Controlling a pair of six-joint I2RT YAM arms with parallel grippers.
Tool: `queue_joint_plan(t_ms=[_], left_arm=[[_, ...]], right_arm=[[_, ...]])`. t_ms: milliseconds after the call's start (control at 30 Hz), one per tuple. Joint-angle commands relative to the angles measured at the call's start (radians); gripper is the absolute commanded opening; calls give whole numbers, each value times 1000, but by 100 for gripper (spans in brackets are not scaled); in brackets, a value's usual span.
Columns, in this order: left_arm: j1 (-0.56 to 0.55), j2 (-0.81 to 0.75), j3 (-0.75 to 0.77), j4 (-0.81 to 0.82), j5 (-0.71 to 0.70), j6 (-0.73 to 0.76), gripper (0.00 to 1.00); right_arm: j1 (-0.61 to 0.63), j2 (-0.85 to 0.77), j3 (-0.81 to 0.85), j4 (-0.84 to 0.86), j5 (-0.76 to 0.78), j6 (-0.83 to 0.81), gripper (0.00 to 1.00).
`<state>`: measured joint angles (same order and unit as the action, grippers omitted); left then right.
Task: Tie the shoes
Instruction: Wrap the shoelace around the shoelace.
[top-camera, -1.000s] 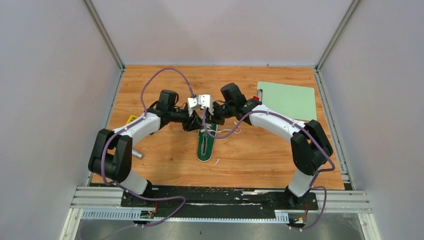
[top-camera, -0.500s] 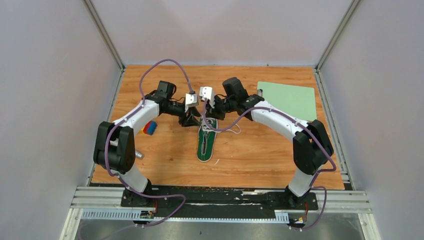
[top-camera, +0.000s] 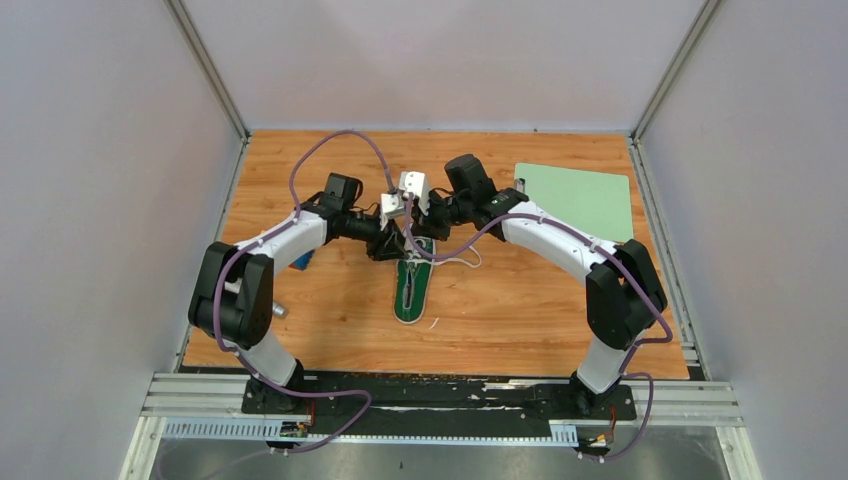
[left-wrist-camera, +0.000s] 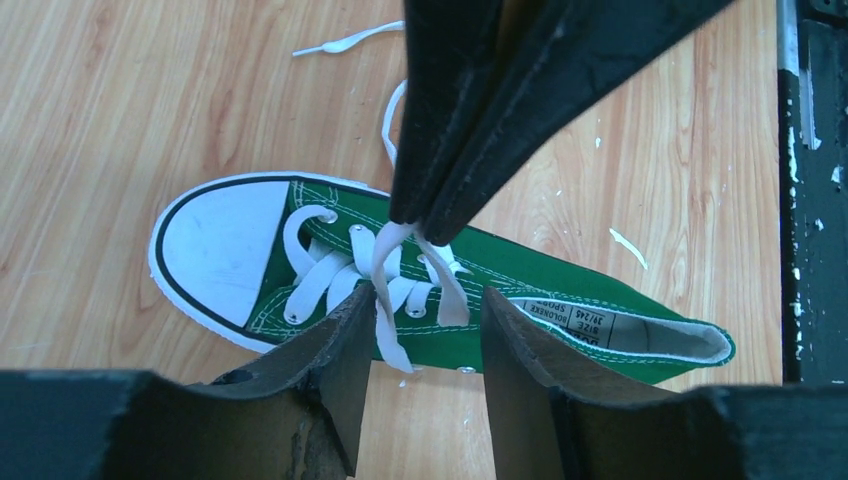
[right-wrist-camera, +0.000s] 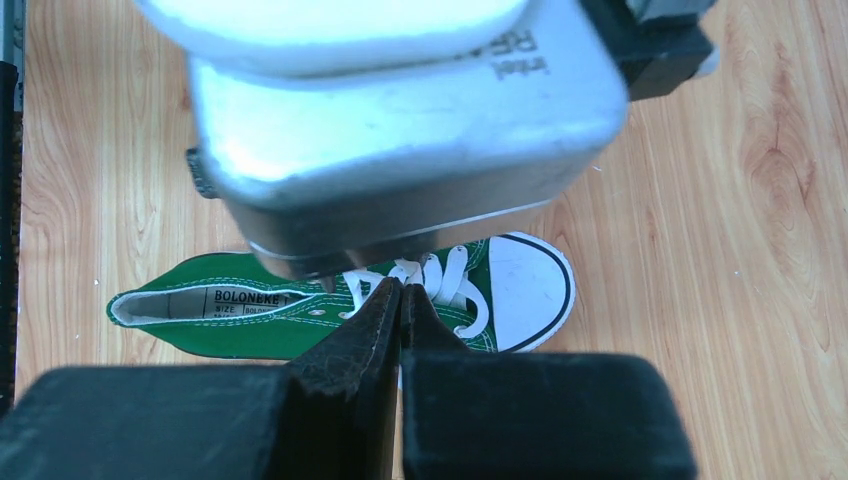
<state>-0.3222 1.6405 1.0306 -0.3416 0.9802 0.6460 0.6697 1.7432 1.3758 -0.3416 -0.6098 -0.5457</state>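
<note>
Wooden table (top-camera: 568, 335), one green sneaker (left-wrist-camera: 540, 270), one green mat (top-camera: 575, 200), left gripper (left-wrist-camera: 428, 300) released, right gripper (right-wrist-camera: 400, 287) clenched on white laces (left-wrist-camera: 385, 250)

The shoe (top-camera: 411, 290) lies in the middle of the surface (top-camera: 540, 320), heel toward me and toe away; my left hand (left-wrist-camera: 425, 330) and right hand (right-wrist-camera: 400, 300) meet above its laces (left-wrist-camera: 320, 280), left beside right; a flat sheet (top-camera: 575, 200) lies at the far right, well apart from the shoe.

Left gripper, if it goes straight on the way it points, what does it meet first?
Likely the white lace held up by the right gripper, then the green sneaker; depth is unclear.
</note>
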Motion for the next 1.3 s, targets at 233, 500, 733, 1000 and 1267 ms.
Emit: queue_joint_plan(t_ms=[233,500,733,1000,1267], left_arm=[[-9,102,210,-302,81,181,39],[-9,208,344,-592,103,412,36],[-9,217,356,-630,95,430,35],[-9,202,326,-532,63,326,30],[-8,197,304,-474,76,229,28]], right_arm=[[-5,-8,45,7,-17,23,0],[-9,-4,55,7,-23,21,0],[-9,1,58,7,-28,24,0],[-9,1,57,6,-30,22,0],[-9,3,54,5,-23,28,0]])
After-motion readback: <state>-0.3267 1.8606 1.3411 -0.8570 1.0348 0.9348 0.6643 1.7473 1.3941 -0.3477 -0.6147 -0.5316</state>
